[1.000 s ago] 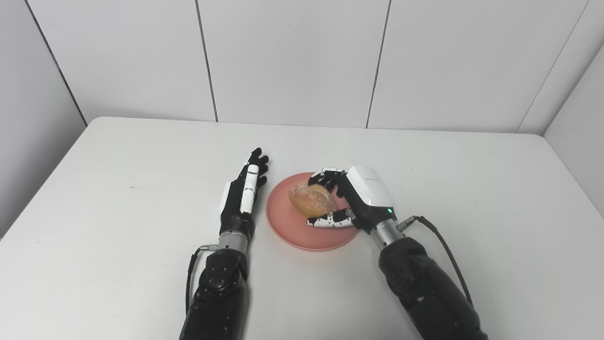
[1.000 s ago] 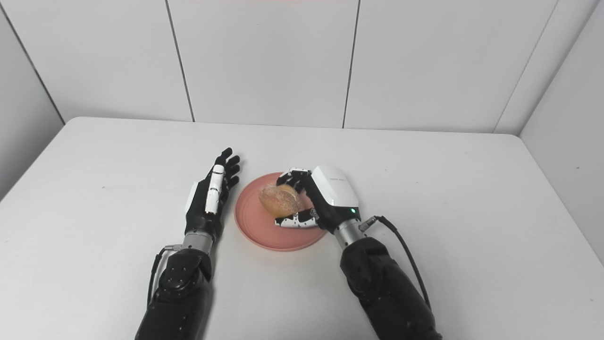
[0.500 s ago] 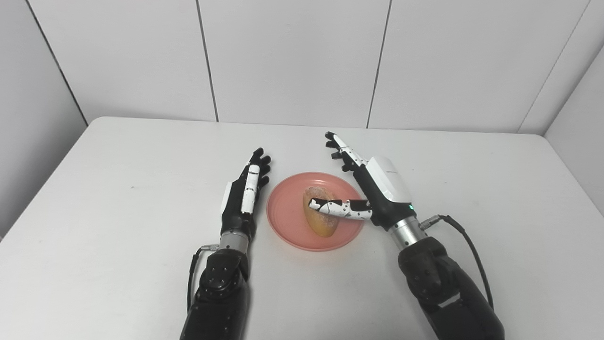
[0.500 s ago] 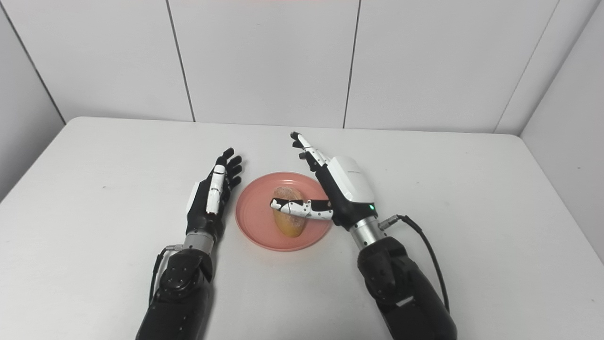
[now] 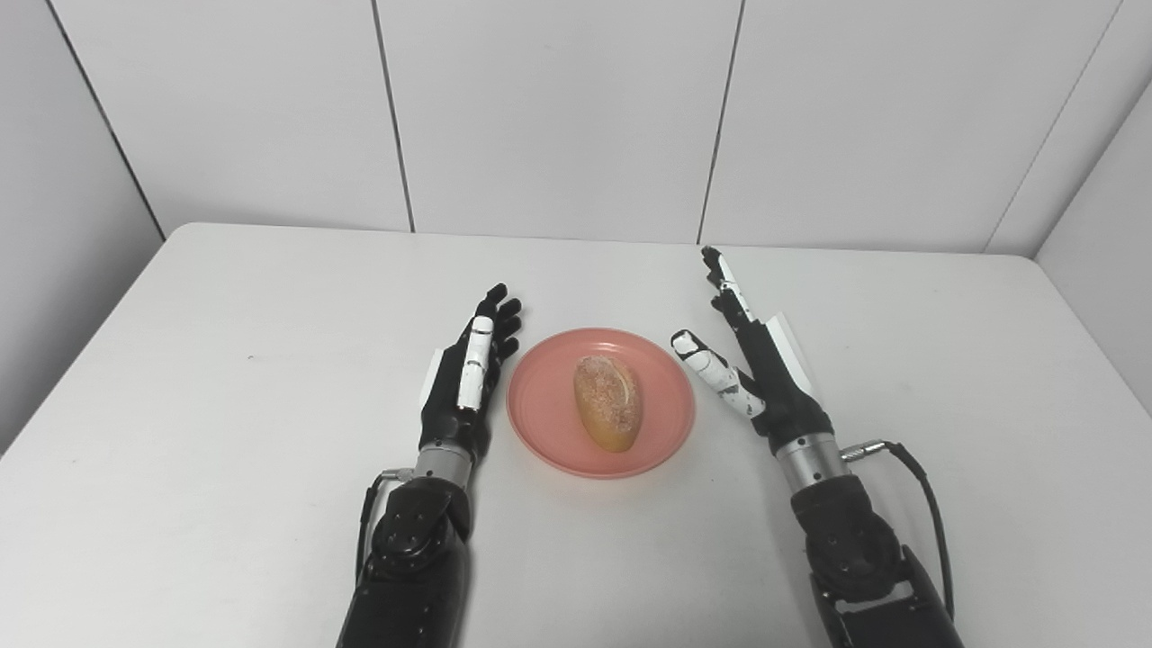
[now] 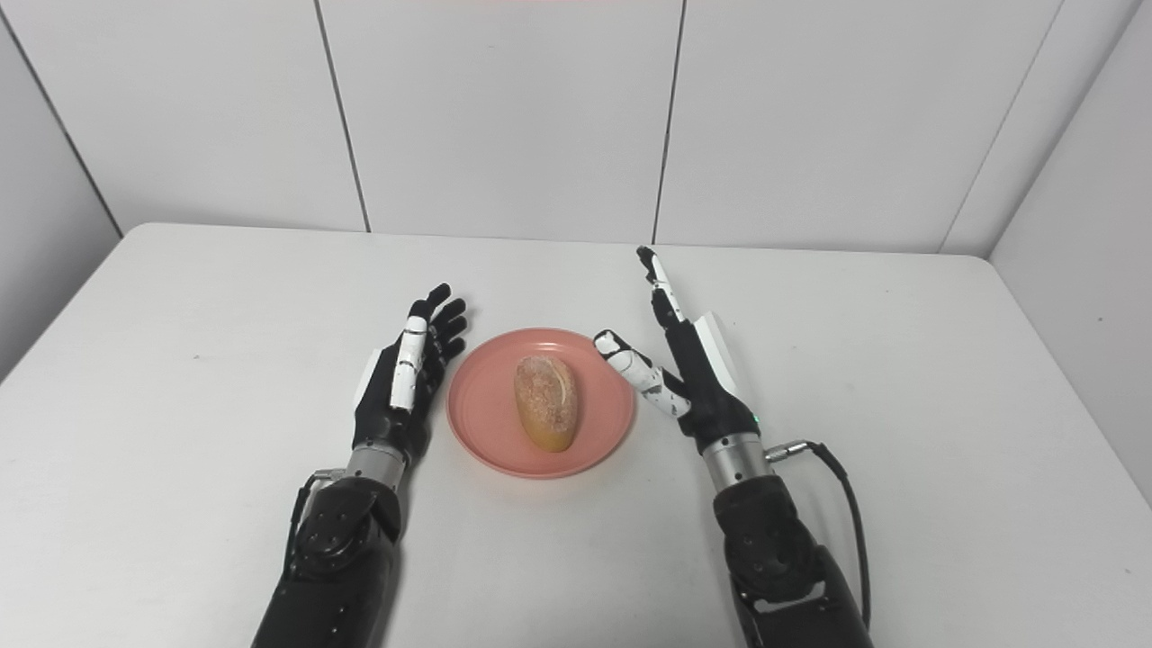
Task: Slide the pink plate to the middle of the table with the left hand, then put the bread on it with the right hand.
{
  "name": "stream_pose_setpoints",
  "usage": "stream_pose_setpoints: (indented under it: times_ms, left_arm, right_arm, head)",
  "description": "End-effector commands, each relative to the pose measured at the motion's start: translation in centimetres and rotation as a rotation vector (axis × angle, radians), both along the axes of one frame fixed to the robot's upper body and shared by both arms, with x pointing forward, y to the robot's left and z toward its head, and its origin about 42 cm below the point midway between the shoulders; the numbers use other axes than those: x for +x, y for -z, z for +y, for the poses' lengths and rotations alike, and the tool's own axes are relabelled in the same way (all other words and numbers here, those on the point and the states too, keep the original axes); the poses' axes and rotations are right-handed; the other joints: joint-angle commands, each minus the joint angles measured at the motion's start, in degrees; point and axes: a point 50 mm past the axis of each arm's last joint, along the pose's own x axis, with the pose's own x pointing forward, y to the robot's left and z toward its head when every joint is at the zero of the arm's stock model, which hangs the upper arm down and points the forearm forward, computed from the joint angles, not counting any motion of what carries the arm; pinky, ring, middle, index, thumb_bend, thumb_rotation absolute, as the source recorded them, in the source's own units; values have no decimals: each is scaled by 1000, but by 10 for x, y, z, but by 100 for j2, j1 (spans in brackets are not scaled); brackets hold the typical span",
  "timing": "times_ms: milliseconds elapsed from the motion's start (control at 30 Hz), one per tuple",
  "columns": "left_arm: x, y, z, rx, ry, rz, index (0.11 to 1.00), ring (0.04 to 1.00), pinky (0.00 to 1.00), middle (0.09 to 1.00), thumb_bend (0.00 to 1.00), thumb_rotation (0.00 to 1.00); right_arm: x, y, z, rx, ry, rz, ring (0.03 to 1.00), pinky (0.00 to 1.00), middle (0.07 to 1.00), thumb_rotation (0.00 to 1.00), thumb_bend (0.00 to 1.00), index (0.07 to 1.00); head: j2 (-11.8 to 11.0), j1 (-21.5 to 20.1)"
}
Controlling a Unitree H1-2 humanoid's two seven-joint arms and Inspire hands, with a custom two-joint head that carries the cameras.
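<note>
The pink plate (image 5: 549, 432) sits near the middle of the white table. A golden bread roll (image 5: 609, 413) lies lengthwise on it, touched by neither hand. My left hand (image 5: 468, 373) rests just left of the plate's rim, open, fingers stretched away from me. My right hand (image 5: 751, 360) stands just right of the plate, open and empty, fingers pointing to the far side and thumb toward the plate.
The white table (image 5: 225, 360) runs to grey panelled walls (image 5: 558, 108) at the back and both sides. Nothing else stands on it. Both forearms come in from the bottom edge.
My right hand let go of the bread, which now lies on the plate, then opened fully and drew back to the right of the plate. The left hand stayed put.
</note>
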Motion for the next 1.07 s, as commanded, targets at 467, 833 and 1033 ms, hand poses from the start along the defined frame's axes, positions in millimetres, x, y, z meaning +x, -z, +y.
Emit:
stream_pose_setpoints:
  times_ms: [467,833,1033]
  left_arm:
    - [3,-20,6,20,24,-53,906,945,957,928,593,1000]
    - [4,-19,8,45,22,-63,914,956,973,935,595,1000]
    - [4,-17,8,53,13,-63,907,955,972,932,598,1000]
  right_arm:
    - [13,1,13,324,-49,139,1000,1000,1000,997,710,1000]
    - [8,6,20,372,-65,159,1000,1000,1000,1000,680,1000]
    - [8,7,21,392,-38,152,1000,1000,1000,1000,682,1000]
  head:
    - [20,-98]
    - [30,-123]
    - [27,-128]
